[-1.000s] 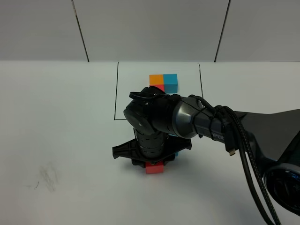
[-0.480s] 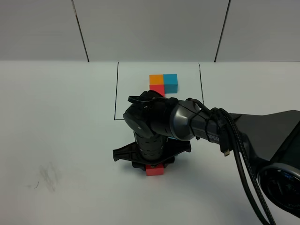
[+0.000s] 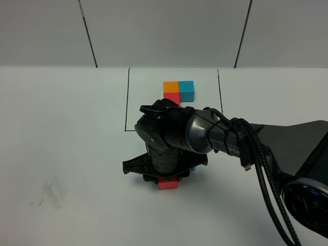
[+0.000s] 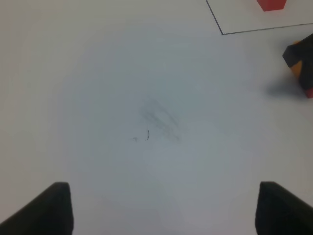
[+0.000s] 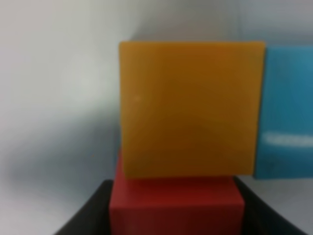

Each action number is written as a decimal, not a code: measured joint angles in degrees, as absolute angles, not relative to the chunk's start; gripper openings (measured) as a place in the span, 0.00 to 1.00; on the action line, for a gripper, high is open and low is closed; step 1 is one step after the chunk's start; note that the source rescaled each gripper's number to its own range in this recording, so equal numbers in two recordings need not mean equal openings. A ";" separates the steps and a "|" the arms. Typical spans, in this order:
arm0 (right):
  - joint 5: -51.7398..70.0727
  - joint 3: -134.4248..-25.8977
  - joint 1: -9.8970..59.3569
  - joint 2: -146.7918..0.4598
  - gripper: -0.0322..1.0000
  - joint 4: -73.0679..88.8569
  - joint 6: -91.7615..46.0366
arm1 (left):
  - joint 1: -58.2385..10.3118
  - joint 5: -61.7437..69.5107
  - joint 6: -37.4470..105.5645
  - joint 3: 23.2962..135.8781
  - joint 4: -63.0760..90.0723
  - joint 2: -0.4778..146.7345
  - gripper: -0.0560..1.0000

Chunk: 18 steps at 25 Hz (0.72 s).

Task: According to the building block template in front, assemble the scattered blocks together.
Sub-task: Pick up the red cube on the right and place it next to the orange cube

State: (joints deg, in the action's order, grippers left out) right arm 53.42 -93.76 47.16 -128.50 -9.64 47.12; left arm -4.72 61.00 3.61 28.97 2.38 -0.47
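White matte table point(image 3: 66, 133), grey panelled wall behind

Template point(image 3: 179, 90): orange, blue, red cubes joined in an L, inside a thin black outline at the far middle.

Scattered blocks, near the outline's front edge: orange block point(image 5: 188, 107) beside blue block point(image 5: 286, 110), red block point(image 5: 176, 205) against orange; plain, sharp-edged.

Right gripper point(image 3: 166, 180): fingers clenched on red. Step: seating red. Next: release, lift clear without nudging.

Left gripper point(image 4: 161, 208): fingers spread, empty
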 joint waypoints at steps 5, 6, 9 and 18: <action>53.54 -93.76 47.16 -128.50 0.29 -10.38 47.84 | -4.72 61.00 3.61 28.97 2.38 -0.47 0.98; 53.59 -93.76 47.16 -128.50 0.29 -10.36 47.90 | -4.72 61.00 3.61 28.97 2.38 -0.47 0.98; 53.59 -93.76 47.16 -128.50 0.29 -10.43 47.92 | -4.72 61.00 3.61 28.97 2.38 -0.47 0.98; 53.84 -93.76 47.16 -128.79 0.29 -10.50 48.09 | -4.72 61.00 3.61 28.97 2.38 -0.47 0.98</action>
State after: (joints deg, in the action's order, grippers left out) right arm 53.84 -93.76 47.16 -128.79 -10.50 48.09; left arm -4.72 61.00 3.61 28.97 2.38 -0.47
